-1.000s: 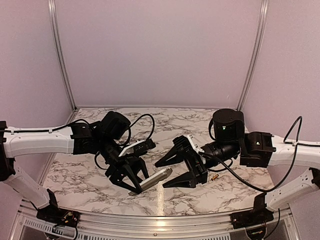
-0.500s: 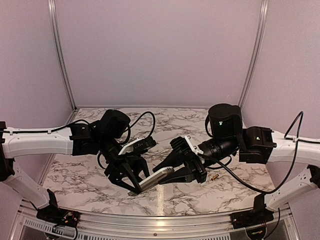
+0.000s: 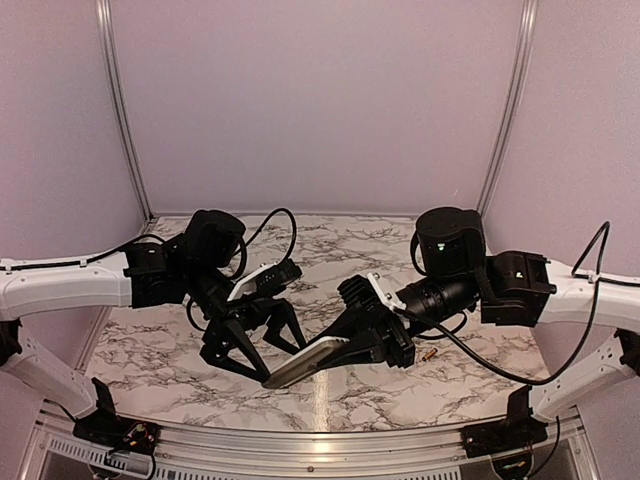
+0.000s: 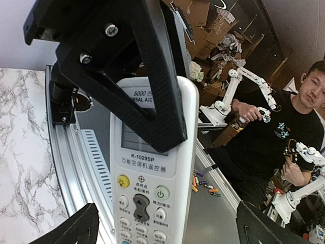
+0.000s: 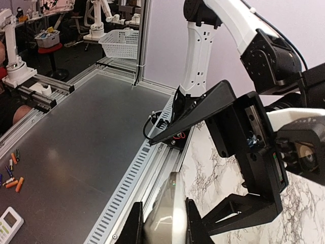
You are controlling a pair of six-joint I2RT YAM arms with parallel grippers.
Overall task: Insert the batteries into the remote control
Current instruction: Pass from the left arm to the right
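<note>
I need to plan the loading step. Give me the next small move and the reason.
Probably roll the right gripper so the back of the remote control turns up. It alone clamps the remote, at the display end; the left gripper is open and clear of it, and the left wrist view shows only the button face.

remote control (image 4: 152, 198): bottom cut off | display part-hidden by right pincer (image 5: 163, 226) | battery (image 3: 428, 354): tiny

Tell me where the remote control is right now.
Top view, near front centre: the remote control is clamped at one end by the right gripper, its other end reaching beside the open left gripper.
</note>
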